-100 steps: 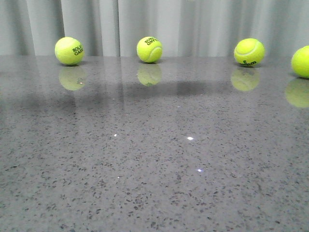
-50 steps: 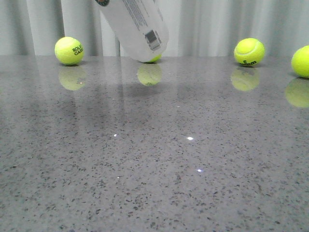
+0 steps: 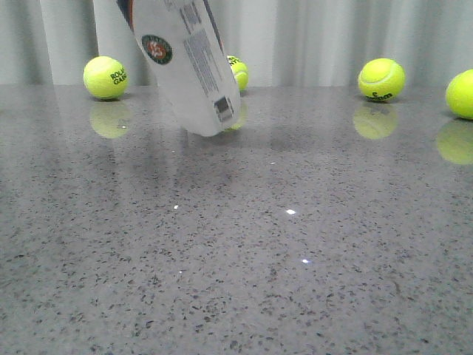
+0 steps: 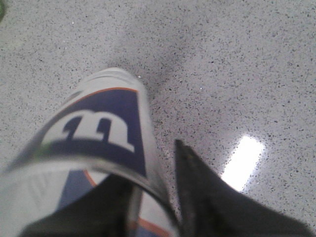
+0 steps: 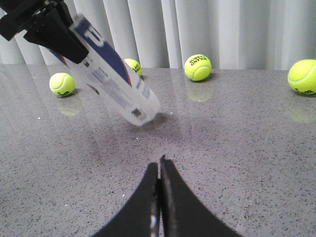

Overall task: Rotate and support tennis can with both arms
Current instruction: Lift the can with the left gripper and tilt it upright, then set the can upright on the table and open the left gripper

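Note:
The tennis can hangs tilted over the back middle of the table, with the white label, barcode and round badge facing the front camera. Its lower end is close to the tabletop; I cannot tell if it touches. My left gripper is opening at the can's silver rim, one finger inside the can and one outside; the navy "W" label shows below it. In the right wrist view the left gripper is at the can's upper end. My right gripper is shut and empty, low over the table, short of the can.
Several yellow-green tennis balls lie along the back of the grey speckled table: one at the left, one half hidden behind the can, one at the right, one at the right edge. A pale curtain hangs behind.
The can has come down into the front view from above, from absent to low over the table, and now hides part of the middle ball.

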